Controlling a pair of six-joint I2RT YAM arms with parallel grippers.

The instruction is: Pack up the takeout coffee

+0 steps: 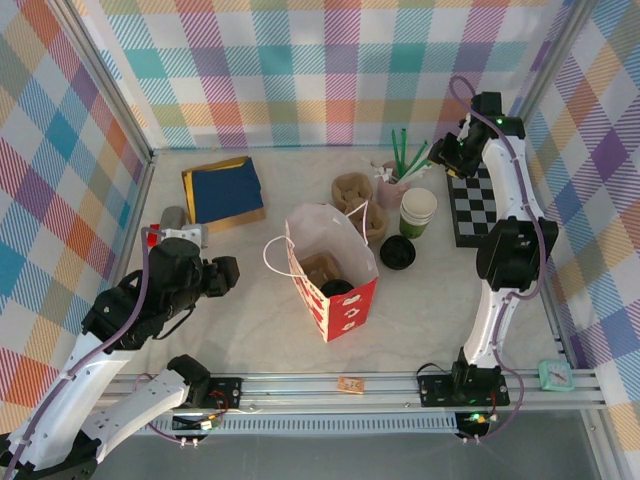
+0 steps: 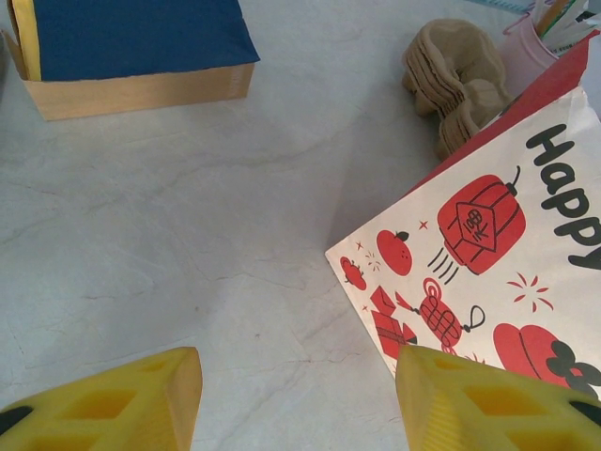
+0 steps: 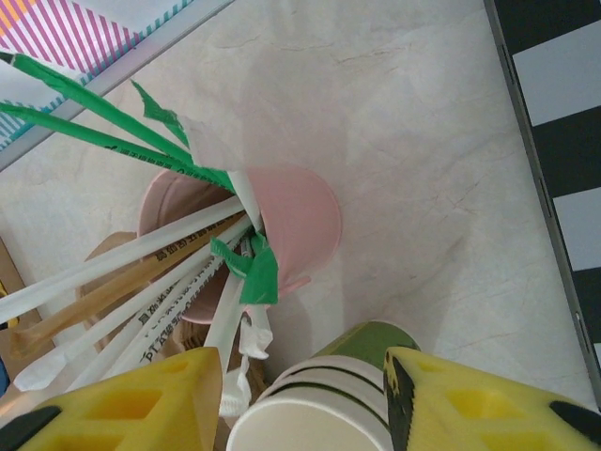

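Note:
A red-and-white paper bag (image 1: 345, 310) stands open at the table's middle. Inside it a round black lid (image 1: 338, 288) shows, the top of the takeout coffee; its cup body is hidden by the bag wall. My left gripper (image 1: 228, 275) hovers left of the bag, open over bare table (image 2: 299, 395), the bag's printed side (image 2: 488, 244) at its right. My right gripper (image 1: 443, 157) hangs at the back right, open. Below its yellow fingers (image 3: 302, 399) stands a stack of lidless green-and-cream cups (image 3: 319, 427), not clamped.
A pink cup of straws (image 3: 296, 211) stands just beyond the lidless cups (image 1: 418, 210). A loose black lid (image 1: 397, 252) lies right of the bag. Brown cup sleeves (image 1: 352, 188), a blue-topped box (image 1: 222, 190) and a checkerboard (image 1: 478, 205) lie along the back.

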